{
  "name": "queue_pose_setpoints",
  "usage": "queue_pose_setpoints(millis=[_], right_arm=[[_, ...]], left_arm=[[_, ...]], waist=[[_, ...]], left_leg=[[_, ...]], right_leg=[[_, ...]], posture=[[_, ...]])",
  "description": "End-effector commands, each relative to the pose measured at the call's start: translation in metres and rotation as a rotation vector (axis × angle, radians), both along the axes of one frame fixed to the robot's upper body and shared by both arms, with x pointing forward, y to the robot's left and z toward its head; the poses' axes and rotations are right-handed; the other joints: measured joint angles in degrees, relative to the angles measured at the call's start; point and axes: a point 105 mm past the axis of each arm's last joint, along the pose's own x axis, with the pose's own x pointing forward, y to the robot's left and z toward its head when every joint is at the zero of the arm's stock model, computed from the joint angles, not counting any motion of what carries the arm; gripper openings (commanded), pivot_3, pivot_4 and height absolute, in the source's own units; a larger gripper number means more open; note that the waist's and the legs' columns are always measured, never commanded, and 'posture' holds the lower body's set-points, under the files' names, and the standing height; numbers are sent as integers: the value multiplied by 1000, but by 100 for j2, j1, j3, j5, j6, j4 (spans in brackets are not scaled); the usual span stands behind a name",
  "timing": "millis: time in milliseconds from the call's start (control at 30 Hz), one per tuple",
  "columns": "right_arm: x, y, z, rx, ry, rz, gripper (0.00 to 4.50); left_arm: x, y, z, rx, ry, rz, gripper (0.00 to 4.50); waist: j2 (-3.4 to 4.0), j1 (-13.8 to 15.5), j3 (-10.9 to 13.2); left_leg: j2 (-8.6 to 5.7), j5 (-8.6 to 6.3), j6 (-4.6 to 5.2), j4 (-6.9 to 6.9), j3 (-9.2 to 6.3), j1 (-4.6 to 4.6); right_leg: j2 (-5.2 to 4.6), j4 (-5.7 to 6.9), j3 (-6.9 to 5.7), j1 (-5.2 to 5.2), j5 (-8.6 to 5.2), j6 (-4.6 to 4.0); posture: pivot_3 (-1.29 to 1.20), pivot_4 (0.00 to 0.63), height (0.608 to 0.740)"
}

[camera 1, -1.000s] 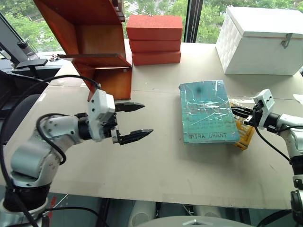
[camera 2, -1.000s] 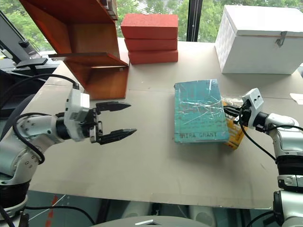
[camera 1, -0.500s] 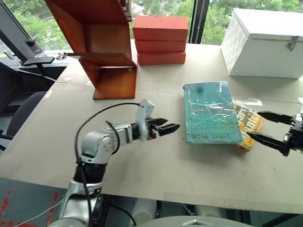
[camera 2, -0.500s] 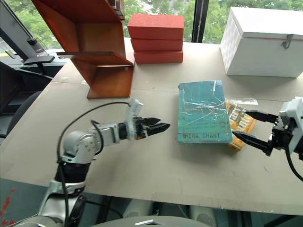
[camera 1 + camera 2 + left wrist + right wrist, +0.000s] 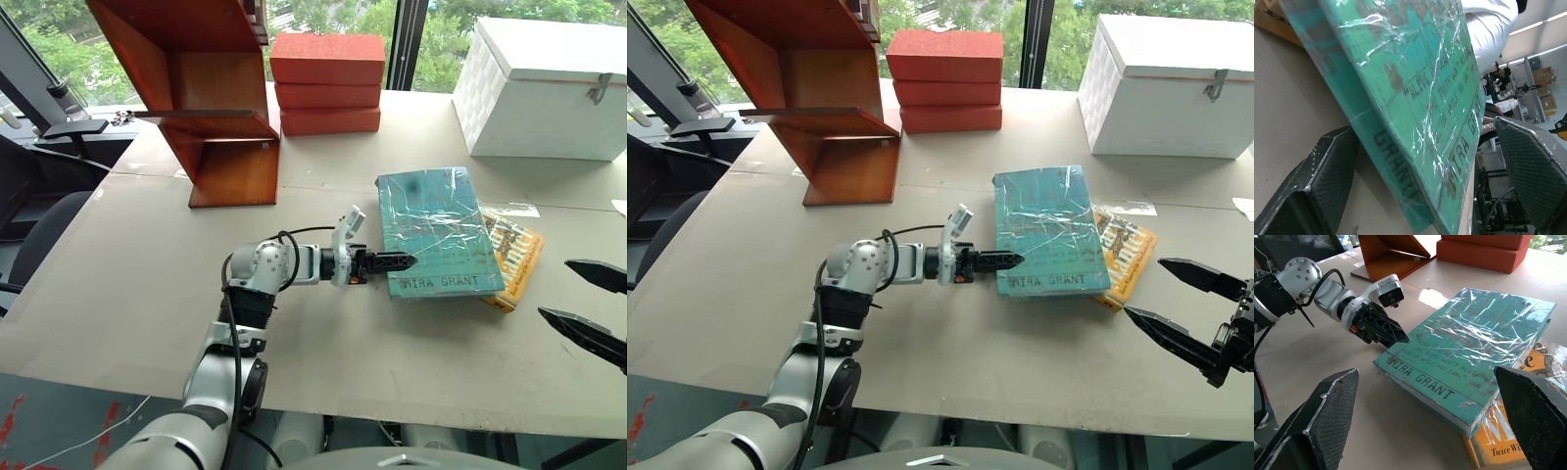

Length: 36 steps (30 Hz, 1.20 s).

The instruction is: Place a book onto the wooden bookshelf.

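Nearest to the camera, the right tool [image 5: 1185, 318] hung above the front right part of the counter [image 5: 137, 284]. Its two black fingers stood wide apart and held nothing. It was well apart from the book [image 5: 436, 243] and pointed toward it.

A little farther, the left tool [image 5: 392, 261] lay low over the counter and reached across to the right. Its tips were at the near left corner of the book, by the edge with the letters "MIRA GRANT". In the left wrist view the two fingers [image 5: 1320, 181] stood open, one on each side of that corner, and the book was between them. The pictures did not show that the fingers pressed on the book, so it was not gripped.

The book lay right of the middle of the counter, in its shiny plastic wrap. It rested on a smaller yellow-orange book [image 5: 514, 257], which came out from under it on the right side.

Farther back, on the left part of the counter, stood the wooden bookshelf [image 5: 211, 98] with its slanted side panels. It was well apart from the book. Just beside it to the right was a stack of orange-red bricks [image 5: 328, 83]. At the far right of the counter stood a white box [image 5: 549, 88] with a closed lid.
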Motion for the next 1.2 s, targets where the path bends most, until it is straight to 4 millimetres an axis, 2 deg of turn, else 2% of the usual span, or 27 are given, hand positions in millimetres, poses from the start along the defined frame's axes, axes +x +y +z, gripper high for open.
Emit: queue_pose_setpoints(millis=[33,67,100,167,200,267,367,433,467,500,567,600,667,733,833,933,1067,1200], right_arm=[[-3,1,7,-16,-61,-18,4373],[-3,1,7,-15,-65,-22,4373],[-3,1,8,-12,-68,-23,4500],[-4,2,8,-7,-71,-21,4500],[-4,2,8,-5,-71,-21,4500],[-3,1,8,-3,-73,-19,4500],[0,0,9,-1,-80,-16,4500],[3,-1,11,4,-91,-12,4500],[5,-3,12,5,-97,-12,4500],[9,-4,13,3,-103,-10,4500],[16,-4,14,2,-116,-2,4500],[19,-5,15,2,-123,3,4500],[28,-2,20,18,-154,27,4500],[38,1,25,31,-181,47,4500],[49,5,32,47,-209,79,4500],[57,7,38,55,-224,108,4500],[72,13,45,69,-233,159,4500],[83,17,52,69,-244,200,4500]], left_arm=[[6,-4,3,-20,13,8,4500],[8,-5,2,-26,21,19,4500],[10,-5,3,-32,21,27,3963],[13,-5,6,-49,21,38,3326],[13,-4,9,-56,10,41,2687],[15,-3,20,-106,-17,52,2018],[21,-1,32,-95,-136,98,744],[20,-2,55,-125,-254,106,87],[18,-2,68,-143,-319,109,87],[14,-1,93,-194,-472,107,87],[7,2,129,-261,-673,126,87],[5,4,140,-281,-729,143,87],[-1,12,160,-184,-1009,135,87],[-8,17,171,-65,-1285,103,87],[-9,31,189,28,-1510,144,87],[-9,44,200,125,-1651,176,87],[-5,69,203,485,-1977,136,87],[3,91,212,805,-2232,156,87]], waist=[[0,0,0],[0,1,0],[0,1,0],[-1,-1,1],[-1,-1,1],[-1,1,1],[-1,2,1],[-3,3,2],[-4,1,3],[-4,-4,3],[-4,-8,4],[-3,0,4],[-2,0,3],[2,-15,1],[3,15,0],[0,14,3],[-4,-17,8],[-3,9,9]], left_leg=[[0,1,-1,0,-1,-1],[0,5,-9,0,-2,0],[0,6,-11,0,-2,0],[0,6,-11,0,-1,0],[0,7,-11,0,-3,-2],[1,7,-12,0,-3,-2],[1,7,-13,0,-4,-4],[1,8,-14,0,-4,-6],[1,8,-15,0,-4,-6],[1,8,-15,0,-4,-6],[2,9,-16,-1,-3,-5],[2,10,-18,-3,-3,-4],[3,12,-21,-3,-3,-3],[2,13,-24,-6,0,0],[0,14,-26,-12,6,6],[-4,14,-23,-4,1,-1],[-2,14,-22,-10,-2,-5],[-2,13,-22,-13,-2,-4]], right_leg=[[0,0,1,0,0,0],[0,0,1,0,0,0],[0,0,2,0,0,0],[0,1,3,0,0,0],[0,0,2,0,0,0],[-2,-1,2,0,0,0],[-4,-2,1,0,0,0],[-11,-4,1,0,0,0],[-17,-5,2,0,0,0],[-29,-5,3,0,0,0],[-29,-5,5,-1,0,0],[-29,-5,4,-2,0,-1],[-29,-5,4,-2,0,-1],[-23,-4,8,-1,0,-2],[-2,-4,13,0,0,-2],[-6,-7,8,-1,0,-2],[-6,-12,5,-5,0,-1],[-5,-14,3,-6,0,-1]], posture=[[0,150,740],[0,150,740],[0,150,740],[0,150,740],[0,150,740],[0,150,740],[0,150,740],[0,150,740],[0,150,740],[0,150,740],[0,150,740],[0,150,740],[0,150,740],[0,150,740],[0,150,740],[0,150,740],[0,150,740],[0,150,740]])
